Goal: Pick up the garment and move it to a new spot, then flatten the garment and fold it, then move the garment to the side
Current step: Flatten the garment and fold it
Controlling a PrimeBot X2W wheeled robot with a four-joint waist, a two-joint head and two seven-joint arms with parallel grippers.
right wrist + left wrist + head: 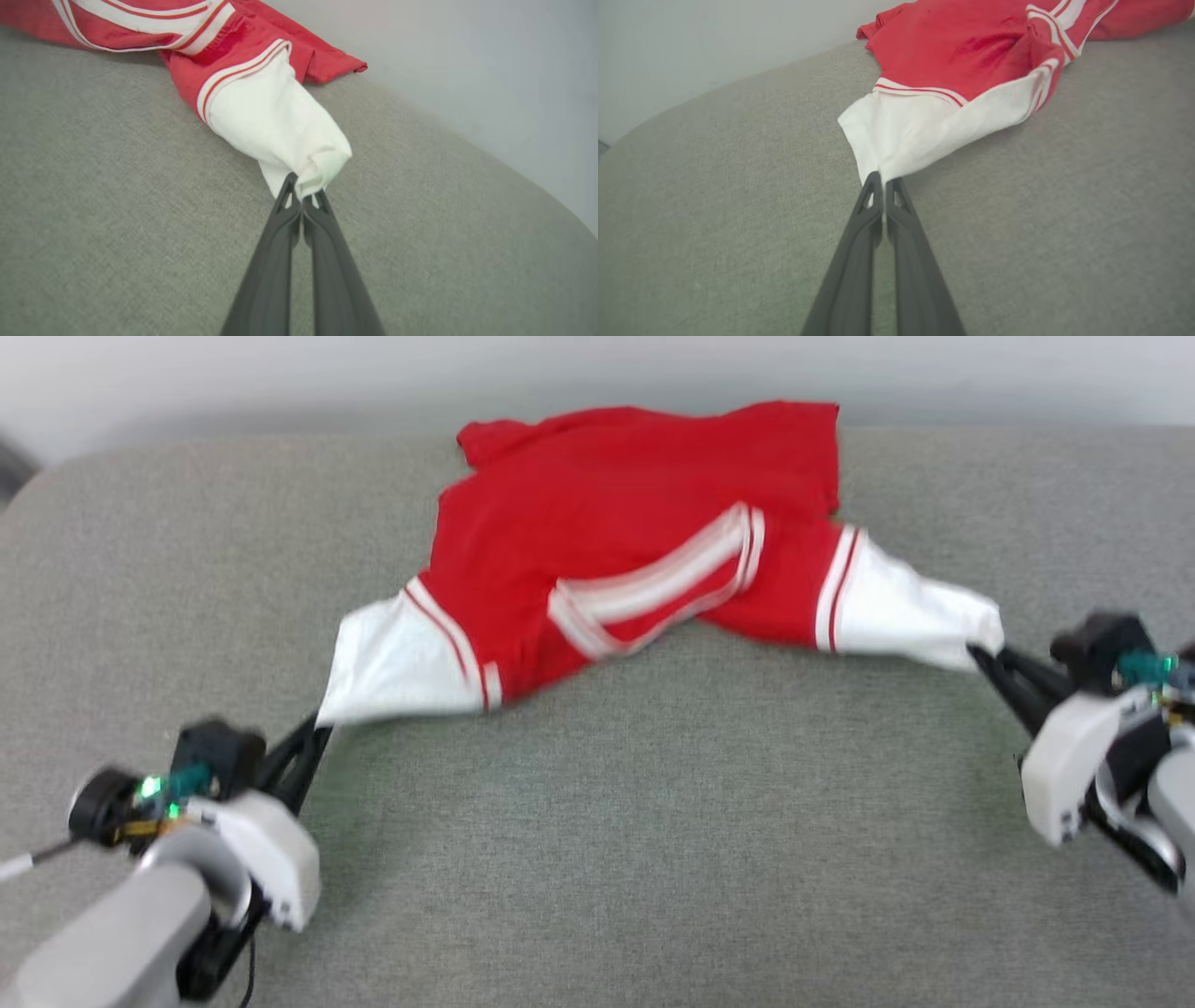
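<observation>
2 white sleeves, each pinched at its tip: the left pincer [882,179] is clenched on the left sleeve [392,663] at 9 o'clock of the head view, the right pincer [302,186] on the right sleeve [906,611] (bunched at the cuff) at 3 o'clock. Between them the garment [616,504] lies rumpled on the grey tabletop [653,821], its red body toward 12 o'clock near the far edge, striped trim [653,588] folded across it.
</observation>
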